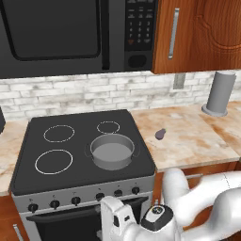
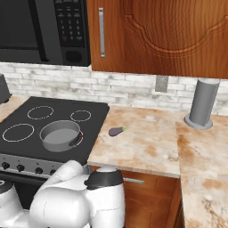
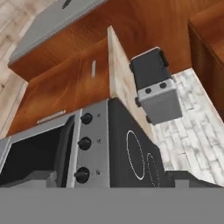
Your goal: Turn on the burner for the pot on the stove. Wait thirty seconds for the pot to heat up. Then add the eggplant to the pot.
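Note:
The grey pot [image 1: 111, 151] [image 2: 60, 135] stands on the front right ring of the black glass-top stove [image 1: 80, 127] [image 2: 94, 112] [image 3: 120, 148]. On the counter just right of the stove lies the small purple eggplant [image 1: 160, 134] [image 2: 116, 131]. My gripper [image 3: 113, 179] is low in front of the stove's silver knob strip, well below and apart from the pot. It is open, its tips wide apart at the bottom of the hand view. Three black knobs [image 3: 84, 143] show there, rolled sideways. The row of knobs [image 1: 76, 201] is untouched.
A black microwave [image 1: 56, 33] [image 2: 40, 26] hangs over the stove. A tall grey cylinder [image 1: 219, 93] [image 2: 201, 103] stands at the counter's back right. A silver and black appliance [image 3: 155, 89] sits on the counter left of the stove. Wooden cabinets [image 2: 160, 35] hang above.

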